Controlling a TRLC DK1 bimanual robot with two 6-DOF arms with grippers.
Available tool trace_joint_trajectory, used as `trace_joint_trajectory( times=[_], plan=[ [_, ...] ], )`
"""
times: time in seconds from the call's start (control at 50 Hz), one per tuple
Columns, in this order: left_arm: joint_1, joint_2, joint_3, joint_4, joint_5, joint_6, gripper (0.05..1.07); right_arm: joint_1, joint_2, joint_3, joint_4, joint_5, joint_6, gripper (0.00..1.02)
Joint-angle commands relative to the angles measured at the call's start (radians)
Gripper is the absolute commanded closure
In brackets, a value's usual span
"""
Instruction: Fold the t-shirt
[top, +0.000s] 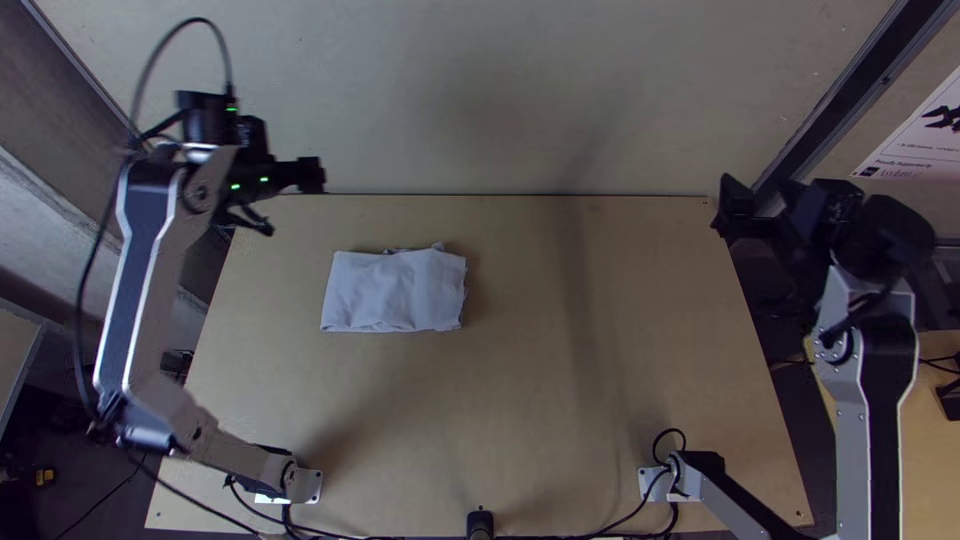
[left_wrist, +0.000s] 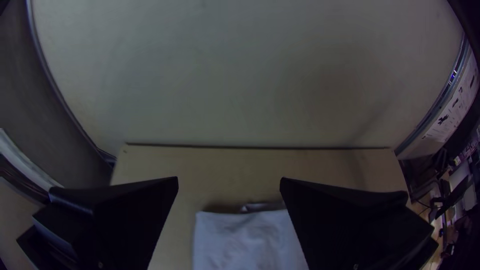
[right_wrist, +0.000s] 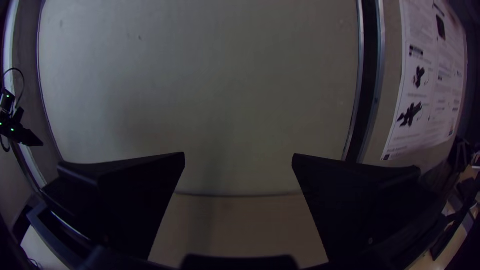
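Observation:
The light grey t-shirt (top: 395, 291) lies on the table left of centre, folded into a compact rectangle, with a small rumpled bit along its far edge. My left gripper (top: 290, 200) is above the table's far left corner, clear of the cloth, its fingers apart. In the left wrist view that gripper (left_wrist: 229, 182) stands open, with part of the t-shirt (left_wrist: 247, 240) visible beyond the gap. My right gripper (top: 730, 205) is raised at the table's far right corner, away from the cloth. In the right wrist view the same gripper (right_wrist: 238, 157) has widely parted fingers with nothing between them.
The light wooden table (top: 640, 330) has bare surface right of and in front of the cloth. A pale wall panel (top: 500, 90) rises behind its far edge. Cables (top: 350, 536) run along the near edge between the arm bases. A poster (top: 925, 140) hangs at the right.

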Motion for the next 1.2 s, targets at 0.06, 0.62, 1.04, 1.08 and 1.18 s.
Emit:
trace_joint_trajectory(
  times=[0.06,0.62,1.04,1.08,1.18],
  plan=[
    [0.051,-0.253,-0.214,0.120,-0.004,0.118,0.10,-0.024,-0.127,0.022,0.085,0.008,-0.044,0.04],
    [0.101,-0.998,-0.857,0.458,-0.016,0.226,0.10,-0.050,-0.595,-0.273,0.283,0.006,-0.041,0.04],
    [0.140,-1.511,-1.334,0.577,-0.028,0.266,0.10,-0.055,-0.963,-0.627,0.381,0.004,-0.012,0.04],
    [0.140,-1.538,-1.360,0.565,-0.028,0.267,0.10,-0.056,-0.996,-0.671,0.406,0.004,-0.015,0.04],
    [0.148,-1.560,-1.409,0.562,-0.048,0.263,0.10,-0.059,-1.036,-0.751,0.421,0.004,-0.012,0.04]
  ],
)
